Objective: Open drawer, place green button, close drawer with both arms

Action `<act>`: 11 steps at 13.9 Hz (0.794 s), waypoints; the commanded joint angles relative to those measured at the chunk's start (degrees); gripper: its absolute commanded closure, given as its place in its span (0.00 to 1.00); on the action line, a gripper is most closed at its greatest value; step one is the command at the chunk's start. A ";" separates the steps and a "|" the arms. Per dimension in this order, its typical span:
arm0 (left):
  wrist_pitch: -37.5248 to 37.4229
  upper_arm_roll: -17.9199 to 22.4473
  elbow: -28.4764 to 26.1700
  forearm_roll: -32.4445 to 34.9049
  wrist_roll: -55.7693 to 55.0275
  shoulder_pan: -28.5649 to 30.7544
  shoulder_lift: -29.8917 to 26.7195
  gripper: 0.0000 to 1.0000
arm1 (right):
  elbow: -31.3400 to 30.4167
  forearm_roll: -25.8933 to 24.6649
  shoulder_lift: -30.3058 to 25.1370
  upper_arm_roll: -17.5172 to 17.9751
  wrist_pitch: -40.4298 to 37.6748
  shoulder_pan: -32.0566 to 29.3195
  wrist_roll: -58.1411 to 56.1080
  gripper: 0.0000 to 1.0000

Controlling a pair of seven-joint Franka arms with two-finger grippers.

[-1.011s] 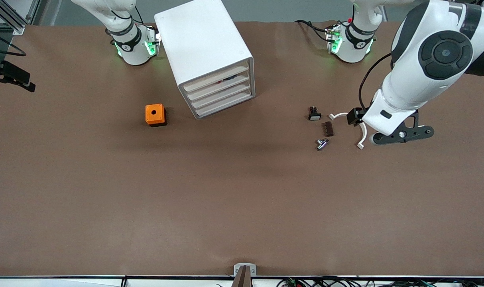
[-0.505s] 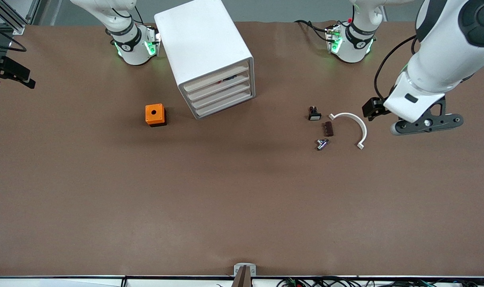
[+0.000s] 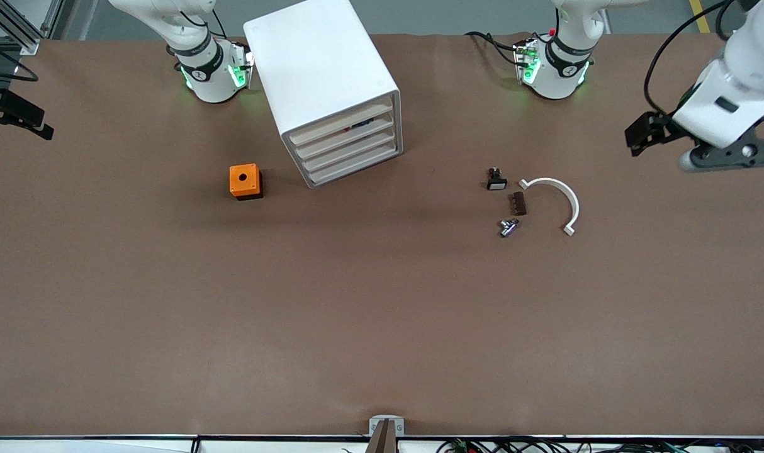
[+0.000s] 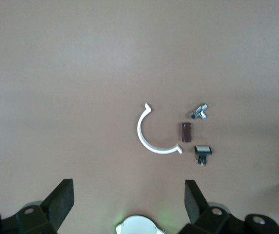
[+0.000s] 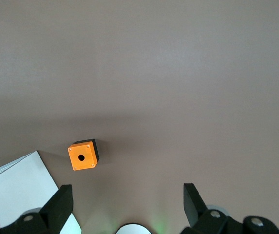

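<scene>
Brown table bears drawer cabinet, orange cube, small parts

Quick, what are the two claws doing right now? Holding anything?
Left claw: open, holding nothing, up over the brown table at the left arm's end.
Right claw: open, holding nothing, up high, well to the side of the orange cube with a hole.

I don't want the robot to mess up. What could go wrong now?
The white-capped button, brown block, metal fitting and white clip lie close together; the open left pincer, up over its end of the table, might take the wrong one. The drawer unit stands angled; the open right pincer, over its own end, might slide it.
</scene>
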 commanded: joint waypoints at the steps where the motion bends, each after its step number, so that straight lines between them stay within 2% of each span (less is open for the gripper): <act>1: 0.75 3.95 -6.39 -2.40 3.67 -0.32 -6.60 0.00 | -1.60 0.54 -1.58 -0.66 0.66 0.79 0.52 0.00; 3: 1.62 4.13 -9.28 -2.49 3.50 -0.32 -8.80 0.00 | -1.60 0.54 -1.58 -0.66 0.57 0.96 0.52 0.00; 7: 6.19 6.94 -14.65 -4.60 3.50 -0.50 -12.41 0.00 | -1.60 0.54 -1.58 -0.57 0.57 1.14 0.52 0.00; 8: 6.29 7.29 -13.79 -4.60 3.50 -0.50 -11.72 0.00 | -1.60 0.54 -1.58 -0.57 0.57 1.14 0.52 0.00; 11: 4.80 7.47 -6.42 -3.90 3.68 -0.41 -6.63 0.00 | -1.68 0.54 -1.58 -0.48 0.48 1.22 0.52 0.00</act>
